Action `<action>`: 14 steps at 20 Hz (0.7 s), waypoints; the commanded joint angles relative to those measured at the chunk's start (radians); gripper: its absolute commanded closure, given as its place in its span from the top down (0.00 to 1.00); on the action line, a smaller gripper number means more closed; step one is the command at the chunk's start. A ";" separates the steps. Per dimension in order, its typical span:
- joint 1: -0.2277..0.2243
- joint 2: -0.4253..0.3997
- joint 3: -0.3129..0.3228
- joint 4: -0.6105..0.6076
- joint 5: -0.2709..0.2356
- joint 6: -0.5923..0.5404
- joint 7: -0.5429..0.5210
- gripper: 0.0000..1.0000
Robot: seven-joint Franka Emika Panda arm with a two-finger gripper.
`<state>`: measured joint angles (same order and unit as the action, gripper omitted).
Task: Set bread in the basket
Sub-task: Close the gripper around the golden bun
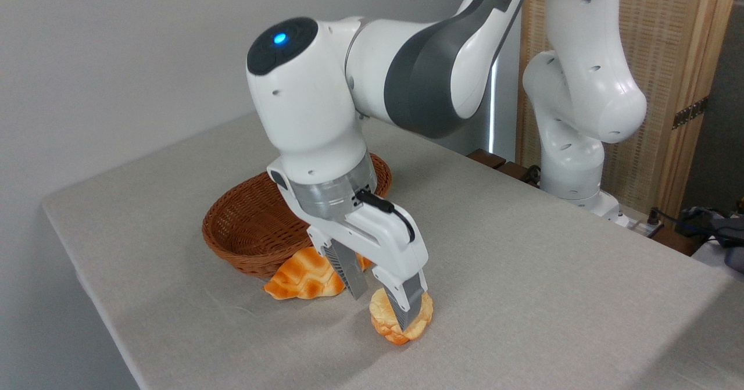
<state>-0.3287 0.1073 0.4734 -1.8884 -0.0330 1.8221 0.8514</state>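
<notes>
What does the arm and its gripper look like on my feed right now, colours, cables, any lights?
The arm is glossy white with dark grey joint sections and a black cap with a glowing blue light. A silver-grey ring sits above the white gripper, whose two fingers are grey and ribbed. A short black cable loops from the wrist into the gripper body.

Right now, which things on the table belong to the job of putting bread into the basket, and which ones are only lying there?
Part of the job:
- the small round bun
- the wicker basket
- the claw, open, one finger over the bun, the other to its left

Just lying about:
- the longer braided loaf, beside the basket
</notes>
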 commanded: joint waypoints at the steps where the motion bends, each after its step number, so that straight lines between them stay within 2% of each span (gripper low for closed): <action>1: -0.004 0.002 0.011 -0.023 0.012 0.019 0.020 1.00; 3: 0.011 0.008 0.014 -0.028 0.012 0.019 0.020 1.00; 7: 0.014 0.006 0.014 -0.052 0.012 0.019 0.070 1.00; 14: 0.019 0.008 0.014 -0.054 0.012 0.020 0.074 1.00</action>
<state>-0.3083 0.1247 0.4806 -1.9295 -0.0317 1.8226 0.9022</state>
